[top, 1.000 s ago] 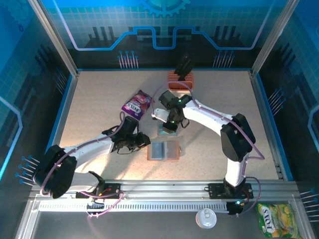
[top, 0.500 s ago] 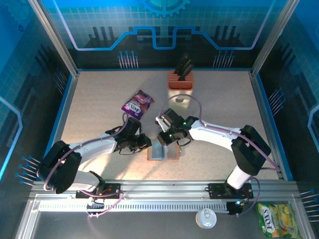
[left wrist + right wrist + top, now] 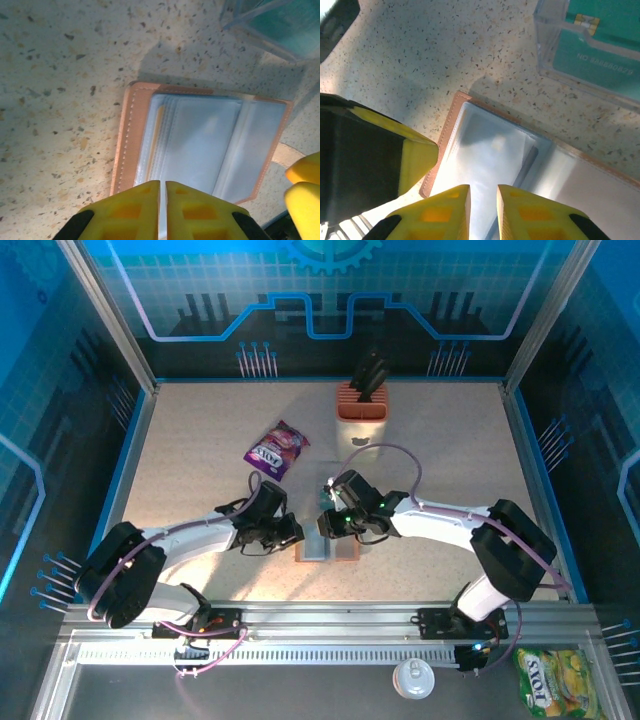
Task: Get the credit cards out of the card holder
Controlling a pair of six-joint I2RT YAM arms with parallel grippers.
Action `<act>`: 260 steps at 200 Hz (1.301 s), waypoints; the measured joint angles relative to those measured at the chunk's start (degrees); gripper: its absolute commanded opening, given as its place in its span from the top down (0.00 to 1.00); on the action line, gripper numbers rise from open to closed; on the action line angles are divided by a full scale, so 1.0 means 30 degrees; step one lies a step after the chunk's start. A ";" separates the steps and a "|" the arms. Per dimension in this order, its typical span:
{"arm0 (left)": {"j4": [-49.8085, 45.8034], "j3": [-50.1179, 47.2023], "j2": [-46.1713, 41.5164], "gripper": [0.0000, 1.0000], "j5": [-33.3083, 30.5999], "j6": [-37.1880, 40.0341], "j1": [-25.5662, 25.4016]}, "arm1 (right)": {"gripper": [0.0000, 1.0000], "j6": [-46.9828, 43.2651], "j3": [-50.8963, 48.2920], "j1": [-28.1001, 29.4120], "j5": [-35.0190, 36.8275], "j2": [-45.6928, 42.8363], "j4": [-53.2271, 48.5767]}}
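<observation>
The card holder (image 3: 345, 551) lies open on the table, a brown rim around pale grey-blue pockets (image 3: 200, 140) (image 3: 490, 150). My left gripper (image 3: 291, 533) (image 3: 163, 184) sits at its left edge, fingers together with only a hairline gap. My right gripper (image 3: 331, 526) (image 3: 484, 189) hovers over the left pocket, its fingers a narrow gap apart with nothing visible between them. Teal credit cards (image 3: 607, 55) (image 3: 295, 30) lie just beyond the holder by a clear sleeve. One left finger (image 3: 415, 160) shows beside the holder's corner.
A purple snack packet (image 3: 276, 448) lies to the back left. The orange knife block (image 3: 361, 400) stands at the back centre. A yellow-green packet (image 3: 553, 680) and a white cap (image 3: 413, 677) sit off the table in front.
The right gripper has come from the cards at the table's middle down to the card holder. The left gripper has edged right to the holder's edge and closed.
</observation>
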 measured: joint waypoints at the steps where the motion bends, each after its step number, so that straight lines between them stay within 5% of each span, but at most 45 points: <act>1: 0.0000 0.0000 0.0000 0.89 -0.0007 -0.0007 -0.0007 | 0.77 0.0044 0.0000 0.0000 -0.0051 0.0000 0.0015; 97: -0.0605 -0.0117 0.0321 0.93 -0.0823 0.0058 -0.0415 | 0.70 0.2033 0.0510 -0.0029 -0.2885 0.1902 0.0597; 260: -0.0678 -0.0007 0.0874 0.93 -0.1020 0.0146 -0.0517 | 0.63 0.2397 0.0648 -0.0036 -0.3439 0.2761 0.0430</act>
